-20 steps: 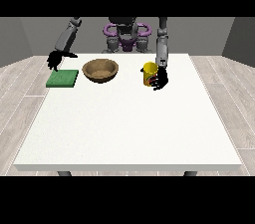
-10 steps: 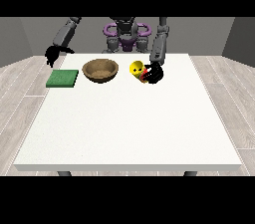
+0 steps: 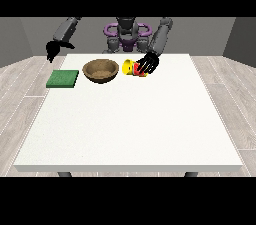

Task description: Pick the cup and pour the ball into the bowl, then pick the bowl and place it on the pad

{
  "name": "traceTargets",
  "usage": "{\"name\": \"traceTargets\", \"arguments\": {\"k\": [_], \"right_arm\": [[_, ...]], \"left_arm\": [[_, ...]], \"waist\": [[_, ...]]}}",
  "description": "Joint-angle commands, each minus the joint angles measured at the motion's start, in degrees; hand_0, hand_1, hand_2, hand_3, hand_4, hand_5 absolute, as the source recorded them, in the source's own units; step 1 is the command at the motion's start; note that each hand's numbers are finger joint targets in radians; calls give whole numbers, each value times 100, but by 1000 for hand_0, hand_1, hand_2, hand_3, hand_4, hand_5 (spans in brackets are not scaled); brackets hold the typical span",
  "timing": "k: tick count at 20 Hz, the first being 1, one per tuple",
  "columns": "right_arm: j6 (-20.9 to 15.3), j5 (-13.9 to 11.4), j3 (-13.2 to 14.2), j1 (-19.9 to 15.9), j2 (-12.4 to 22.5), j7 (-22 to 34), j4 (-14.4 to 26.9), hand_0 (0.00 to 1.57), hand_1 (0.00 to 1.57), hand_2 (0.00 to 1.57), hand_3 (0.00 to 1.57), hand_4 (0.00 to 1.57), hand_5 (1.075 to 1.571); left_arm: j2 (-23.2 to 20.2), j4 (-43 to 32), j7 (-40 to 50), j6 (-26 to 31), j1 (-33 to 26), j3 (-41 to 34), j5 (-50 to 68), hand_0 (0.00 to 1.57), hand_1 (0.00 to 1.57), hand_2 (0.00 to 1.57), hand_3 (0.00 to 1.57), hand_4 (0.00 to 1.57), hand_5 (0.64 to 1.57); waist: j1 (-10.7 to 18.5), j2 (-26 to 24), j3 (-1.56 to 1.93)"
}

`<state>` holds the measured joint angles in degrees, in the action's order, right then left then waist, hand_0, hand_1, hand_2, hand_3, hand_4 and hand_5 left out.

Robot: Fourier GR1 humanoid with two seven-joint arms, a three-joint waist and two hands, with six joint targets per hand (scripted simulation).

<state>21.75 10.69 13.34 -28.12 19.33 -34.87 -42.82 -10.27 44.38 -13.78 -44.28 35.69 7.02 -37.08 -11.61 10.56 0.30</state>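
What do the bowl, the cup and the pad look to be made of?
Bowl: probably wood, matte brown with a slightly mottled surface. Cup: likely plastic, plain bright yellow with a red part, held tipped toward the bowl by the hand at the view's right. Pad: flat dull green, perhaps foam or fabric; hard to tell.

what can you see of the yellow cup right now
The yellow cup looks like a small plastic tumbler with a red part at its far end, under the fingers. It is tipped on its side, its yellow end pointing toward the brown wooden bowl just to its left in the view, with a small gap between them. The black hand at the view's right is wrapped around it. Whether it clears the white table is unclear. No ball is visible.
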Motion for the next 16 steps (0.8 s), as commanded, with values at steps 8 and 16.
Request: {"name": "traceTargets", "arguments": {"k": [8,16], "right_arm": [[-107,52,399,346,291,-234,1018,0,0,277,229,368,1543],[-7,-56,379,822,286,-675,1381,0,0,222,296,417,1541]], "left_arm": [[297,-302,2160,1073,879,1427,-2487,1389,1389,1571,1571,981,1555],[1013,97,3091,2505,1076,2244,-3273,176,176,1571,1425,867,1527]], "waist": [[898,-987,-9],[1176,-1292,-23]]}}
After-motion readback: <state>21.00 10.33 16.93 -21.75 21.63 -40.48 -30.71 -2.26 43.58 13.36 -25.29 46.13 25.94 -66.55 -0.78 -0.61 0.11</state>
